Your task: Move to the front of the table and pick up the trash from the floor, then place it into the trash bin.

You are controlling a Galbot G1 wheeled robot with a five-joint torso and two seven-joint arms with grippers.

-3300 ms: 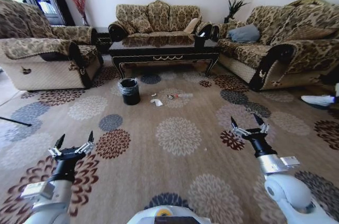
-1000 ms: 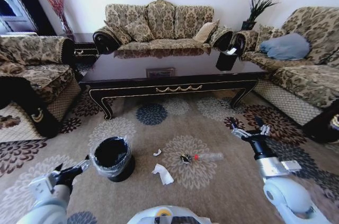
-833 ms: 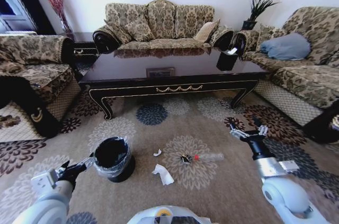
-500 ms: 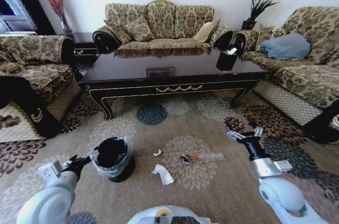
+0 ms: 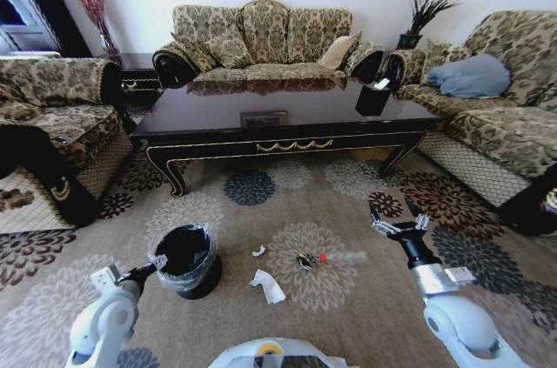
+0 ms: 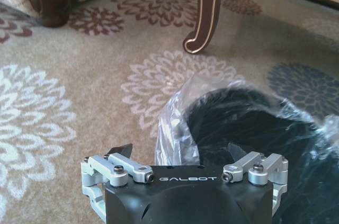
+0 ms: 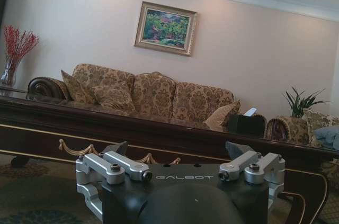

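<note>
Patterned sofas ring a glossy dark tabletop (image 5: 287, 111). On the floral carpet (image 5: 261, 316), crumpled paper (image 5: 268, 285) and a clear bottle (image 5: 342, 257) lie beside the black, bag-lined bin (image 5: 185, 260). Left claw (image 5: 150, 269) gapes empty against the bin's crinkly liner; right claw (image 5: 398, 227) hovers spread, empty, beside the bottle.

Glossy dark wood table (image 5: 287, 120), crinkly plastic-lined trash bin (image 5: 185, 259)

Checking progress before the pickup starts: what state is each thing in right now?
trash bin: upright, bag-lined, nothing visible inside
plastic bottle: lying on the floor, red cap on
paper scraps: crumpled, on the floor
left gripper: open, beside the bin's rim
right gripper: open, raised above the floor
</note>
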